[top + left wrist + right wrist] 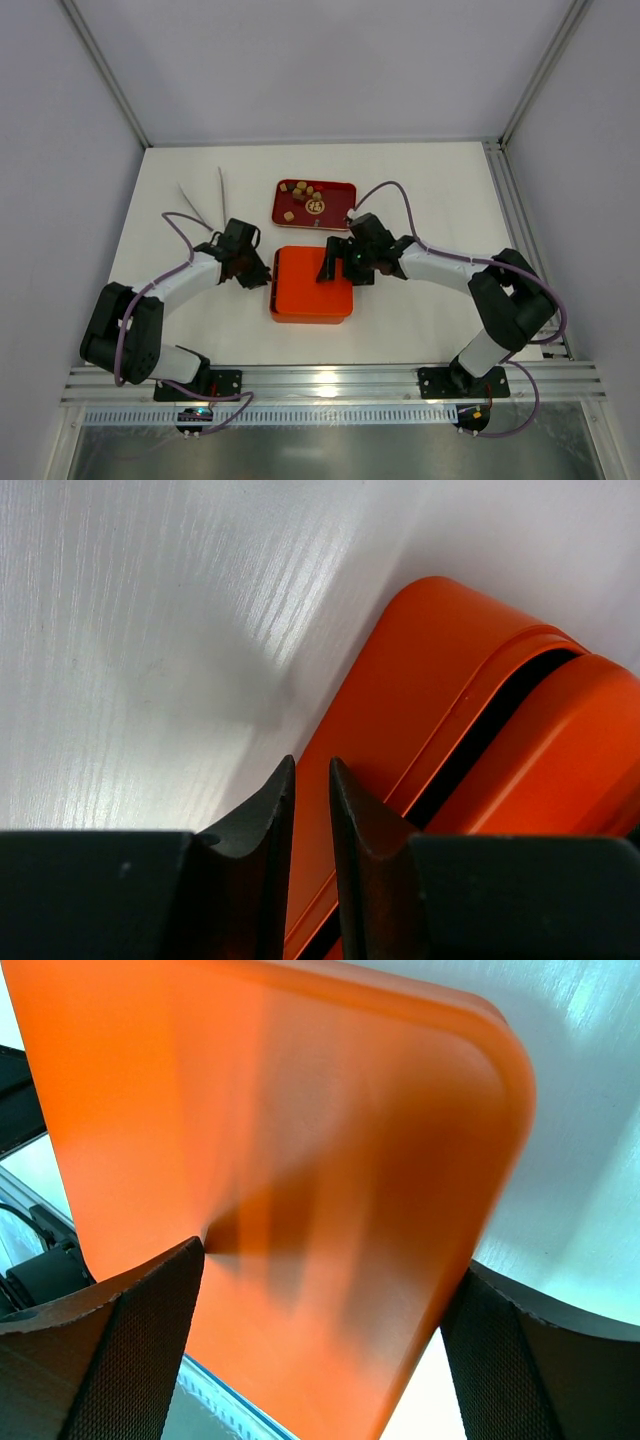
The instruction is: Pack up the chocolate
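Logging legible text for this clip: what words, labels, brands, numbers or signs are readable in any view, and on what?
None can be read in any view.
Orange box: plain surface, no print.
Red tray: no print on it.
Chocolate: the round piece shows a pale pattern, too small to read.

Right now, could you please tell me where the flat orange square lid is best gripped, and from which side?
Grip the flat orange square lid by its left edge, coming in low from the left. It lies flat and looks too broad to span from above, but a dark gap shows under that edge, above the orange box, likely room for one finger. The left gripper sits there.
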